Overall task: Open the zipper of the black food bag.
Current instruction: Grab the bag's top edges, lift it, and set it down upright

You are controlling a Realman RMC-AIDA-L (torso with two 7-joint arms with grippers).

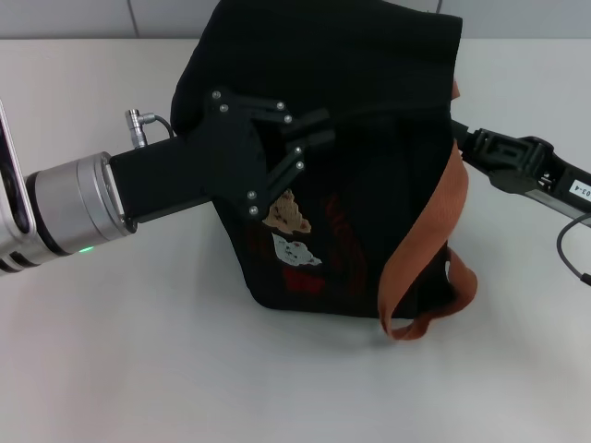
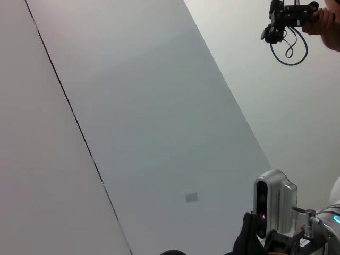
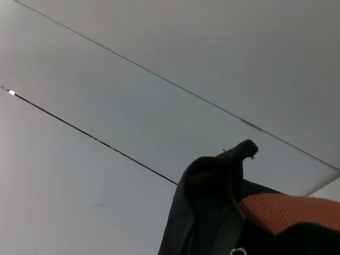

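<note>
Zipper work is what you are setting up for, and the track itself is not clearly showing in the head view: black on black, it is presumably running along the top edge of the black food bag (image 1: 369, 185), far side from the camera. A small silvery bit (image 3: 237, 251) is peeking out at the edge of the right wrist view, just beside the orange-brown webbing handle (image 3: 287, 210); it may be the pull, but you cannot be sure.

You are looking at the bag standing on the white worktop (image 1: 138, 369) between the two arms, its patch-bearing side facing the camera, its long axis appearing to run from the robot's left to its right. The second handle (image 1: 434, 249) is drooping down the right end.

Your left tool (image 1: 316, 129) is reaching in from the left, fingers against the upper left side of the bag; whether they are gripping anything, you cannot tell. Your right tool (image 1: 466, 143) is arriving at the bag's right end, level with the upper edge; its fingers are hidden behind the fabric, so you cannot tell their state.

Judging by this, the right arm is the nearer one to the suspected pull, and the pull would be travelling along the top edge toward the left
</note>
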